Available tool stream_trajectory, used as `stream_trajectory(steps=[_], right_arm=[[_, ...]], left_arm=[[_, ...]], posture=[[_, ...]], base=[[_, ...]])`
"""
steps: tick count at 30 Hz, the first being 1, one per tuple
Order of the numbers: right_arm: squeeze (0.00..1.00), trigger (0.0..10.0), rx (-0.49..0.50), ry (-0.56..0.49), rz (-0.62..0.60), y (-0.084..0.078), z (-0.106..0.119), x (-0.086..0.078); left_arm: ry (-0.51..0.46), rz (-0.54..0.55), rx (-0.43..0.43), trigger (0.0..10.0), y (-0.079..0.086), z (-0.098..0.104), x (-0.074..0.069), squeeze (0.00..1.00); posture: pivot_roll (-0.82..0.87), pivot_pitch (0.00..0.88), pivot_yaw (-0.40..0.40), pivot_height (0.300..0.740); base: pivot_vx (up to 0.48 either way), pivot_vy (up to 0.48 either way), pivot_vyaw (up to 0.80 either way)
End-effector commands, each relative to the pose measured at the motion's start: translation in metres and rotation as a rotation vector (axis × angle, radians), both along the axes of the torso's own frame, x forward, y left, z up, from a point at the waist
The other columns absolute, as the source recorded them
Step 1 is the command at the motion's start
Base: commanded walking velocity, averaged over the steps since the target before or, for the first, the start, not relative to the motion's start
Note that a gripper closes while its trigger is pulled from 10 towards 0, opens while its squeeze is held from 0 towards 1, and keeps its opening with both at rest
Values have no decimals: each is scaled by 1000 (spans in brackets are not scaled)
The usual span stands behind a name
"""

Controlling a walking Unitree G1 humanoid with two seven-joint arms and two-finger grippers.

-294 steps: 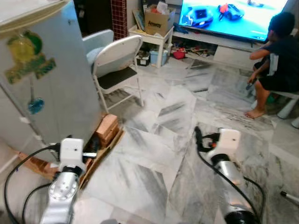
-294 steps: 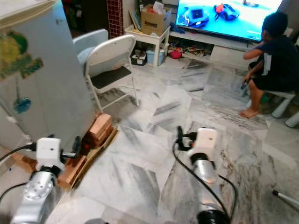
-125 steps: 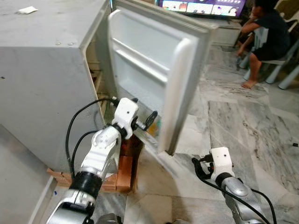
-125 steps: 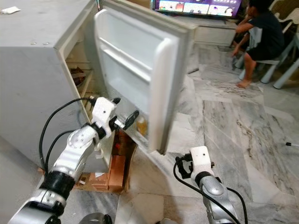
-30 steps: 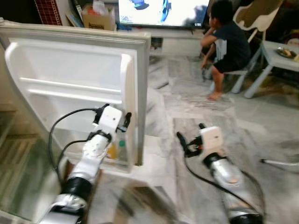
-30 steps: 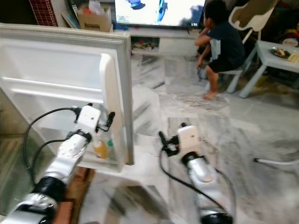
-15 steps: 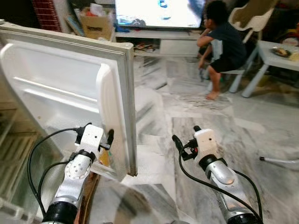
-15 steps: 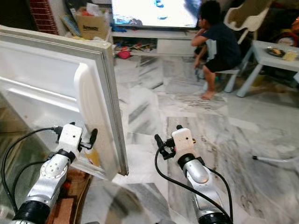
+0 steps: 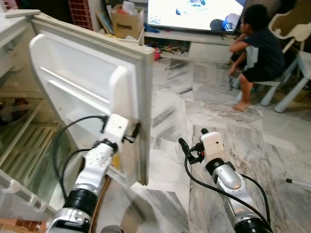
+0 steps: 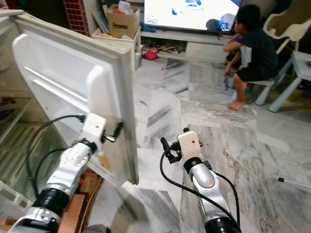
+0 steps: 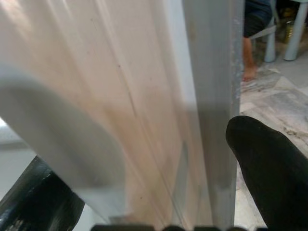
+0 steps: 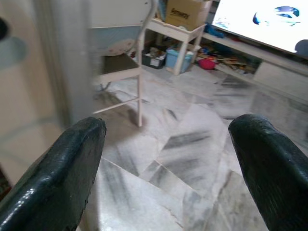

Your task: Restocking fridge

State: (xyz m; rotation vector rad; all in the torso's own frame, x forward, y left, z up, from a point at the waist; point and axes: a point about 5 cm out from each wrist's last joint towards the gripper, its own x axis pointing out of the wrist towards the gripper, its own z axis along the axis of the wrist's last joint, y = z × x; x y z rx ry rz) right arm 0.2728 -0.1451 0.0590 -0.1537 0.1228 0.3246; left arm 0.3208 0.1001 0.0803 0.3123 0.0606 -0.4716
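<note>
1. At the robot's left front, the fridge door [image 9: 92, 92] stood wide open, its inner shelves facing the robot, with the fridge [image 9: 22, 136] interior and its wire shelf beyond it on the left.
2. The left gripper [image 9: 133, 132] sat at the door's free edge; in the left wrist view its fingers [image 11: 272, 168] were spread on the door's inner side, without a firm clamp.
3. With so loose a hold, the door could likely slip free and swing, or a finger could get pinched against the edge.
4. The right gripper [image 10: 164, 145] hung over the marble floor [image 9: 214, 111], fingers wide apart and empty, so nothing was yet in hand to stock.
5. A person [image 9: 260, 53] sat on a stool before the television [image 9: 194, 12], well apart from the door; a careless turn or step that way would probably be the wider hazard.
</note>
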Motion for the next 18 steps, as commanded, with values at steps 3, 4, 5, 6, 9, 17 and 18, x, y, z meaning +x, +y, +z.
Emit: stream_trajectory(steps=[3, 4, 5, 6, 9, 17, 18], right_arm=[[0, 10000, -7, -16, -30, -5, 2, 2], [0, 10000, -7, -15, -32, -6, 2, 1], [0, 10000, -9, -12, -34, -6, 1, 1], [0, 10000, -12, -8, -35, -7, -1, 0], [0, 10000, -21, 1, -32, -6, -3, -1], [0, 10000, -34, 0, -24, -4, -2, 4], [0, 10000, -38, -2, -24, -5, -2, 4]], left_arm=[[-62, -146, 49, 10000, -23, 9, 1, 0], [-57, -139, 51, 10000, -20, 8, 1, 0], [-49, -125, 62, 10000, -13, 5, 0, 0], [-38, -107, 78, 10000, -3, 0, -2, 0], [-13, -66, 107, 10000, 13, -8, -6, 0], [53, 51, 148, 10000, 50, -28, -22, 0], [54, 66, 145, 10000, 53, -29, -23, 0]], posture=[[15, 0, -26, 740], [15, 0, -26, 740], [20, 0, -26, 740], [24, 0, -28, 740], [30, 0, -30, 740], [44, 0, -45, 740], [44, 0, -46, 740]], base=[[0, 0, 0], [0, 0, 0], [0, 0, 0], [0, 0, 0], [0, 0, 0], [0, 0, 0], [0, 0, 0]])
